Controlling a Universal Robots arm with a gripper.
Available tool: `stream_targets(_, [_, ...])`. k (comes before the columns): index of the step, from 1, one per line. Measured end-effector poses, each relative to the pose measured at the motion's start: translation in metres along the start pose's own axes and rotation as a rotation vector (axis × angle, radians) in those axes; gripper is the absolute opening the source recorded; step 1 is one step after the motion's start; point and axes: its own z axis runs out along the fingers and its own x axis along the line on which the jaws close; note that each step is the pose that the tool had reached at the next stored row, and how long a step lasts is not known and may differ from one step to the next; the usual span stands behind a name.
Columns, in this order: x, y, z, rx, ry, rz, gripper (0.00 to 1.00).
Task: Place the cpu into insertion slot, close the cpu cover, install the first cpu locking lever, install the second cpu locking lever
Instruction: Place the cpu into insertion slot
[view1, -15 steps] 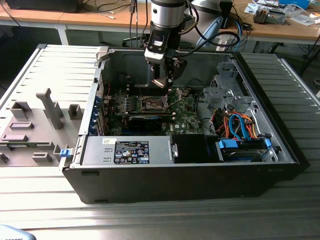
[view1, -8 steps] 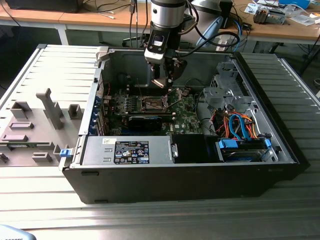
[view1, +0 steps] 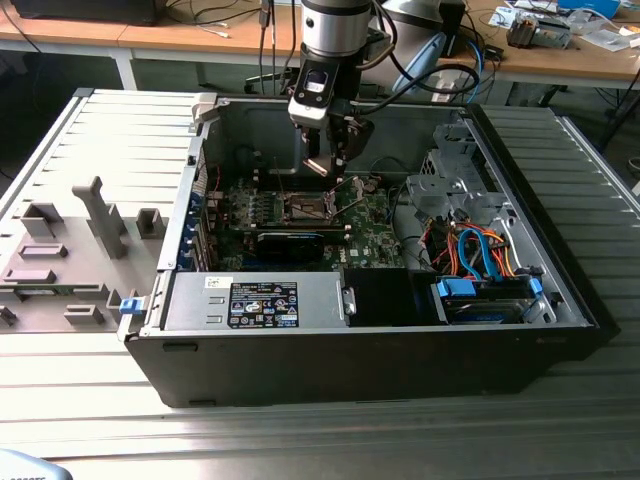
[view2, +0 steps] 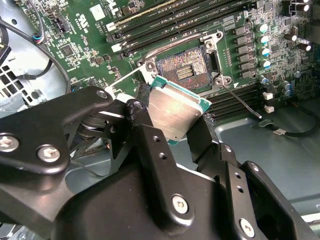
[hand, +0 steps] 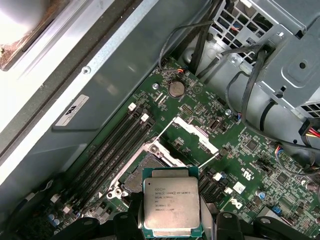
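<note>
Far left of the exterior view: grey moulded panel (view1: 70, 250) lying flat, just beside the open computer case (view1: 350, 345). Inside the case, lower left: silver-grey power-supply box (view1: 262, 303) with a black label. Centre of the frame, on the green circuit board (view1: 372, 232): the insertion slot (view1: 305, 208), bare and with its contacts uncovered, and a long black expansion card (view1: 290, 243) just below it in the picture. Directly above the slot, upper centre: the gripper (view1: 330, 168), hanging from the arm, clear of the board. Clenched on the cpu (view2: 172, 112), one black finger (view2: 150, 140) against each of two opposite edges, seen in both wrist views. Held tilted, above the slot and apart from it, not seated. Beside the slot in the first wrist view: the cpu cover (hand: 196, 133), raised open. Alongside the socket in the second wrist view: thin locking lever (view2: 245, 102), swung free. Right part of the exterior view: metal drive cage (view1: 450, 185), then blue and orange cables (view1: 480, 250).
</note>
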Motion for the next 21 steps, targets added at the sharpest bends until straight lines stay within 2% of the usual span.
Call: stream_targets(21, [0.0000, -0.0001, 0.0017, 0.0002, -0.0004, 0.015, 0.55])
